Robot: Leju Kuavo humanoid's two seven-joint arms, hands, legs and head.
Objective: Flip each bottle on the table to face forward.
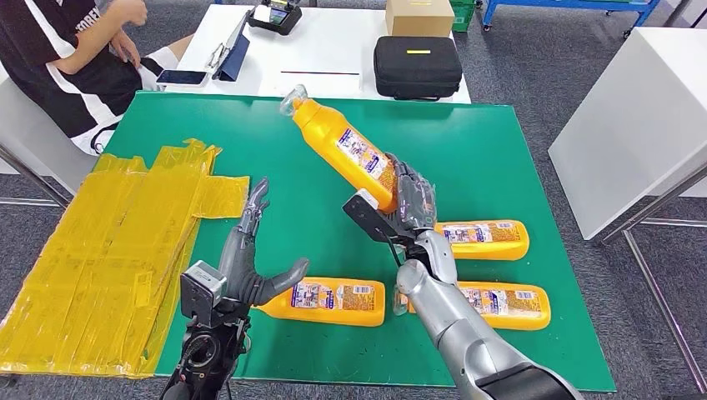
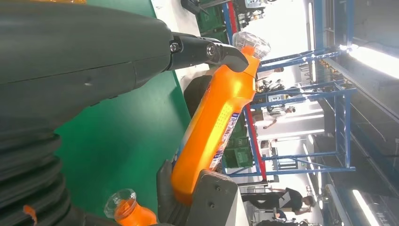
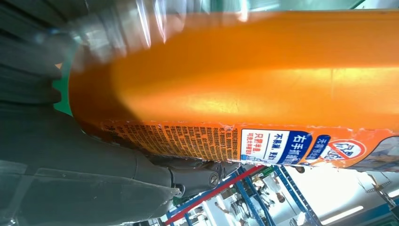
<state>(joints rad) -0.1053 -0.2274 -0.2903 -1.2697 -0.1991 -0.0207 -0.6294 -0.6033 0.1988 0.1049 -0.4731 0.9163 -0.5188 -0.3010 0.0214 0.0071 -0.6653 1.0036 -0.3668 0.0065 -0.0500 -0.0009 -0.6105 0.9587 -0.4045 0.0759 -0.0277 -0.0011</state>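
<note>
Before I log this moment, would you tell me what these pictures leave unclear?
- Base of the lifted bottle: head view, wrapped by the right hand.
- Left end of the right front bottle: head view, hidden behind the right forearm.
- Small label print: right wrist view, too small and blurred.
- Person: head view, cut off by the top left edge.

Seated person (image 1: 75,58) cut off at upper left, held bottle's base (image 1: 385,197) hidden inside right hand (image 1: 408,208), label print (image 1: 364,156) too small to read
</note>
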